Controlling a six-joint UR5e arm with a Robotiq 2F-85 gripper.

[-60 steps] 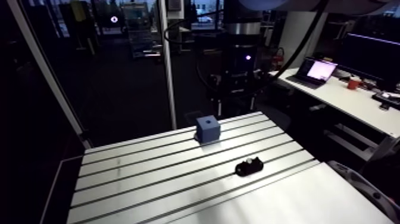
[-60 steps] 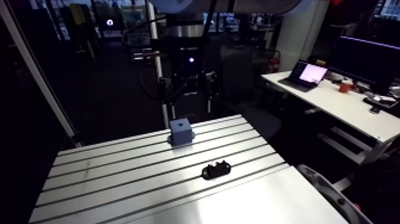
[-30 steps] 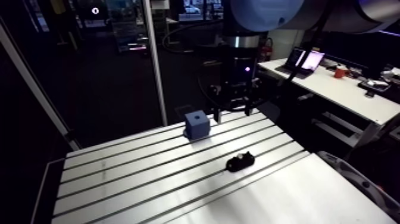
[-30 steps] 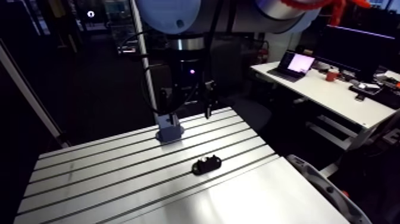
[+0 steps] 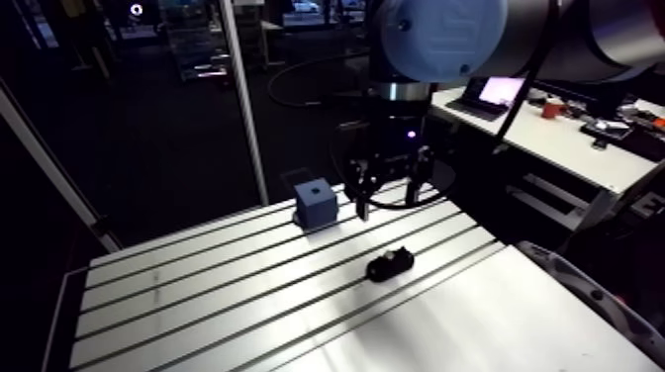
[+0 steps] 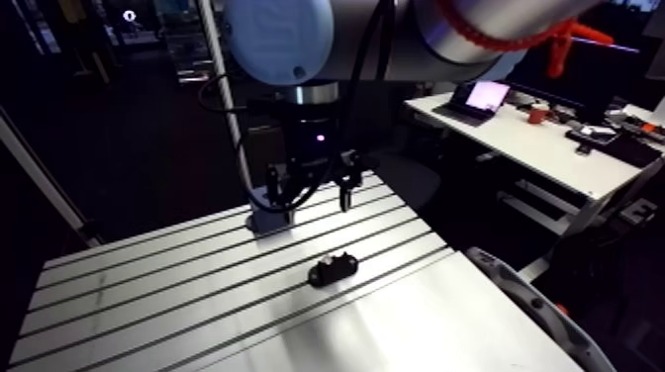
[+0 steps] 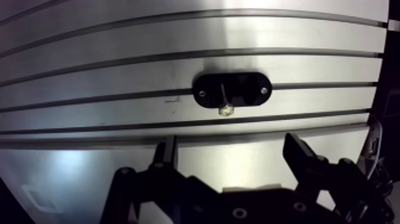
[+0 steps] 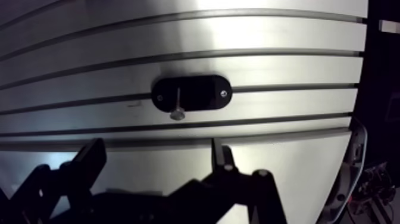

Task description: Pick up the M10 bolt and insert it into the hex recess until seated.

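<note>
In the arm view, a black holder sits on the slotted metal table, across one of its slots. The pale bits on top of it are too small to make out here. Beyond the holder, towards the table's far edge, stands a blue block with a small dark recess in its top face. The gripper hangs from the wrist above the table, beyond the holder and just beside the blue block, its fingers pointing down and clear of both. The table is bright bare metal with dark slots along its length, and the room around it is dim.

In the wrist view, the holder is a flat black oval with a small screw near each end, ahead of the gripper and in line with the gap between the fingers. The bolt is on the holder: a thin pale shank over its middle, with the wider head at the edge nearest the gripper. I cannot tell whether it stands or lies. The jaws are spread wide, nothing between them, and apart from the holder.
</note>
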